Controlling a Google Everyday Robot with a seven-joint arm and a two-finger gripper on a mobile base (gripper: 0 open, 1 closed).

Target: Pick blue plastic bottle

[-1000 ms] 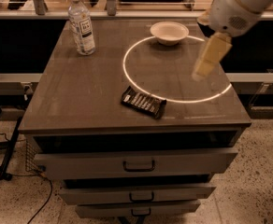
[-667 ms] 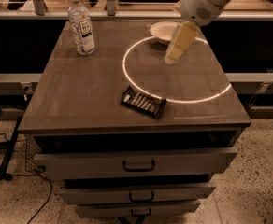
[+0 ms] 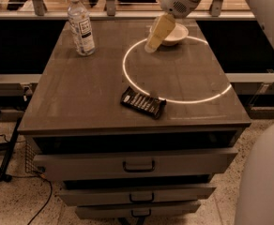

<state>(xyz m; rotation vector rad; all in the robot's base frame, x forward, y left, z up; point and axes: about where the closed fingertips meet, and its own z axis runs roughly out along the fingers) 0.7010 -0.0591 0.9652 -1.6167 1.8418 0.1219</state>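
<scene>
While I am hovering the gripper (image 3: 151, 46) just beside the bowl (image 3: 178, 33), clenched or released I cannot tell, the blue plastic bottle (image 3: 80, 25) is standing upright, well apart to its left in view, long axis vertical.

Bottle (image 3: 81, 25) stands upright at the far-left of the cabinet top (image 3: 76, 102). Bowl (image 3: 175, 33) sits far, right of centre. Gripper (image 3: 151, 46) hangs at the bowl's left edge, well right of the bottle. Flat packet (image 3: 143, 102) lies near-centre, nearer than the gripper. Drawers (image 3: 137, 165) stacked below the top.
</scene>
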